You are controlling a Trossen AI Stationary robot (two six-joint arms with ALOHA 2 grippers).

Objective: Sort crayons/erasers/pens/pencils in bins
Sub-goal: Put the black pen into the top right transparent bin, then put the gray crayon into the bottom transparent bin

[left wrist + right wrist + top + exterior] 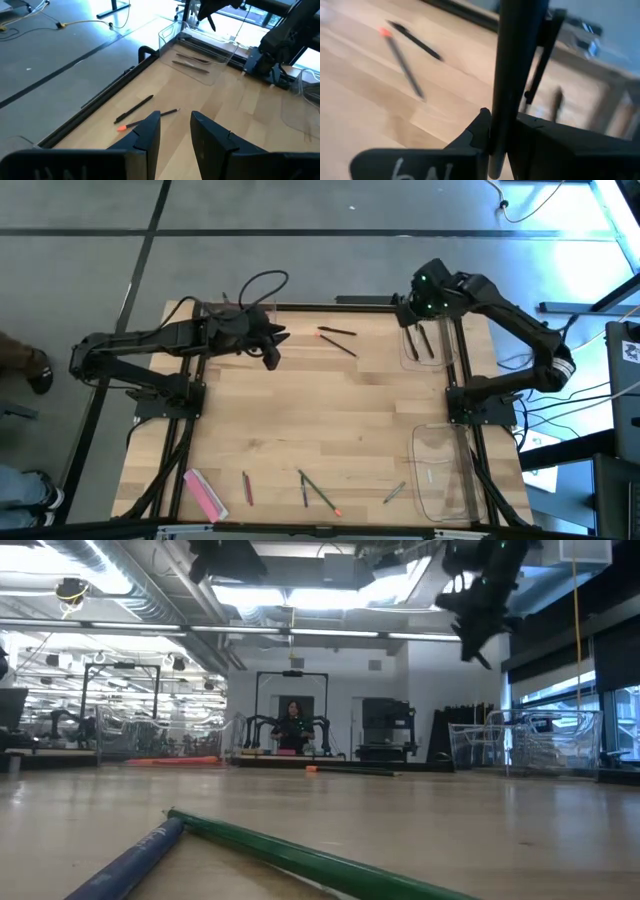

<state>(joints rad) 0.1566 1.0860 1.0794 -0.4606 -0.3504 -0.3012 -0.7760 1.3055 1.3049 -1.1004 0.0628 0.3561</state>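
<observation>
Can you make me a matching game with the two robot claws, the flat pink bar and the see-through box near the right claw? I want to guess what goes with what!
Things:
1. left gripper
2. right gripper
3. pink bar
4. bin

What fits:
a. lies flat at a corner of the table
b. open, holding nothing
c. has dark sticks inside
d. shut on a black pen

Pairs: 1-b, 2-d, 3-a, 4-c

Pens (424, 342) in far right bin (431, 345); pencils (318, 490) along near table (330, 420) edge.
</observation>
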